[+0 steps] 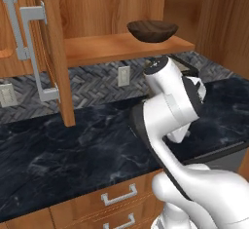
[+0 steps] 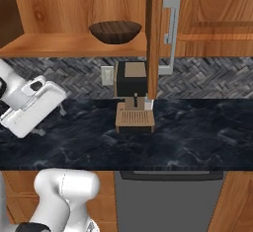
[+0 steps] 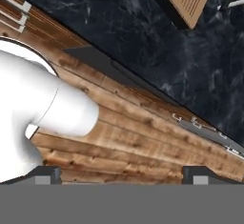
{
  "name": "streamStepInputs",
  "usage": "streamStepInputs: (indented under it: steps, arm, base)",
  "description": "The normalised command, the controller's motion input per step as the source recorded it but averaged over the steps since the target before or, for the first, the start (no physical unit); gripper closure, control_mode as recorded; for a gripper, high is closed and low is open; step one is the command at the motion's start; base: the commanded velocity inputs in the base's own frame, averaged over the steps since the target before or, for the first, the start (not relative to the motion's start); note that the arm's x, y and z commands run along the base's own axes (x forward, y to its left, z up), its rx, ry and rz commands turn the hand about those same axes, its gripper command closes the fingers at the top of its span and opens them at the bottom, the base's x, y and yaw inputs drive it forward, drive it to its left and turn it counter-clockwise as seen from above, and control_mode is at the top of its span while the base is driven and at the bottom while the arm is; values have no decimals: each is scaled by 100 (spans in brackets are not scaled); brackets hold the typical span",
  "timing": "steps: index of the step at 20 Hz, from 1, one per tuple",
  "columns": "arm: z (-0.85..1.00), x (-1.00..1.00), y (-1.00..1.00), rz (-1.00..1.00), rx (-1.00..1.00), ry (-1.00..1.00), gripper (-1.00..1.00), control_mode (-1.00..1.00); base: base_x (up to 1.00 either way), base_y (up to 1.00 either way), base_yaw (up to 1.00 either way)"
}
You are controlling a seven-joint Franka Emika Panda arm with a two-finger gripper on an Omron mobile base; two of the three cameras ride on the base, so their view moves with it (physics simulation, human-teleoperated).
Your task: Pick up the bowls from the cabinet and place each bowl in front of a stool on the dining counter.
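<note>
Pincer (image 3: 122, 175) seen pointed down over plank floor (image 3: 143, 147), tips wide apart, nothing held; brown bowl (image 1: 152, 30) is set on cabinet shelf (image 1: 107, 47), well above it; coffee machine (image 2: 133, 97) is stood on black counter (image 2: 197, 132) alongside.

Dark brown bowl (image 2: 115, 31) sitting upright on cabinet shelf (image 2: 69, 45) at 12 o'clock, just left of open cabinet door (image 2: 153, 38) seen edge-on, grey bar handle (image 2: 171, 28) on its right side. Coffee machine (image 2: 132, 97) on black marble counter (image 2: 197, 132) directly below, at center. White arm (image 2: 29, 107) folded at 9 o'clock, over counter. Wall outlet (image 2: 107, 75) left of machine. Dishwasher front (image 2: 168, 201) at 6 o'clock.
</note>
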Motion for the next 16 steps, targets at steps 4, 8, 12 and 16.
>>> streamStepInputs:
  steps: [4,8,12,16]
  arm:
    - [52,33,0,15,-10,13,-100,-100]
    - [52,37,0,12,-4,8,-100,-100]
    - [18,36,0,13,0,-4,-100,-100]
    - [23,31,0,5,-8,-4,-100,-100]
  base:
    - [0,0,0]
    - [0,0,0]
    - [0,0,0]
    - [0,0,0]
